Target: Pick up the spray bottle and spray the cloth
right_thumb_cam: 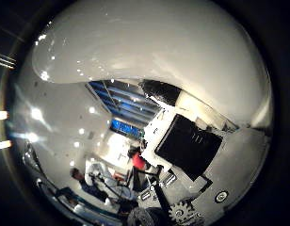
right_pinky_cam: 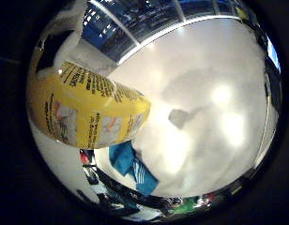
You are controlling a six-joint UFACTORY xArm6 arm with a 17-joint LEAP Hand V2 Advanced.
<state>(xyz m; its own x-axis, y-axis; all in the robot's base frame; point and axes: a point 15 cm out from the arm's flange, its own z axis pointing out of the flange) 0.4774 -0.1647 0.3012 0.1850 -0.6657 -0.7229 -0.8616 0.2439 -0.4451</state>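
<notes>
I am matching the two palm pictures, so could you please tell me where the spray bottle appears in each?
Little finger side palm view: the spray bottle's yellow labelled body fills the side near the palm, above the white table and blue cloth.
Thumb side palm view: a large white rounded surface close to the palm may be the bottle; I cannot tell.
Shared landmark: the blue window panels.

Hidden and cut-off parts

The spray bottle (right_pinky_cam: 88,110) is seen only as a yellow labelled body; its nozzle is cut off. The blue cloth (right_pinky_cam: 133,166), at 5 o'clock from it, is partly hidden. The bottle is held in my gripper.
</notes>
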